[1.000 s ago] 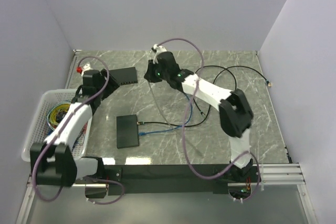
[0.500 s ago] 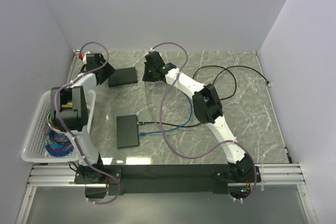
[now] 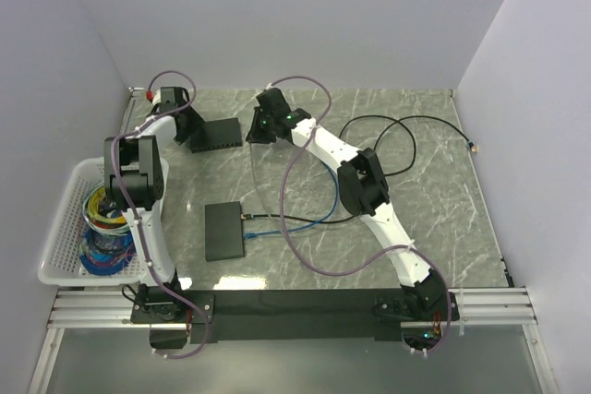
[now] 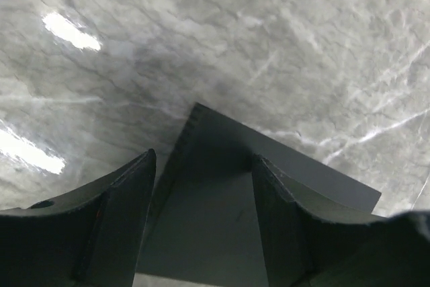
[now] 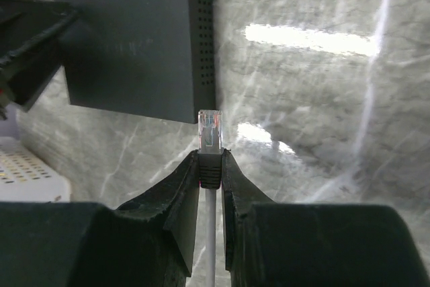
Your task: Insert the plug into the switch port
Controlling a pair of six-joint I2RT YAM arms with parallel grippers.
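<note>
The right end effector (image 5: 209, 166) is pinching the plug (image 5: 209, 129) by its dark boot, fingers closed tight. This is leaving the clear tip free and pointing at the switch (image 5: 134, 45), just short of its near edge. The white cable (image 5: 208, 250) is trailing back between the fingers. The left end effector (image 4: 201, 220) is standing spread wide over the switch's other end, probably bracing it against the push, though contact is not clear. The switch is lying flat on the bench (image 5: 322, 99).

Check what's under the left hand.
Under the open left hand: a corner of the black switch, lying on the marble table. The fingers hide the rest; no ports show.
</note>
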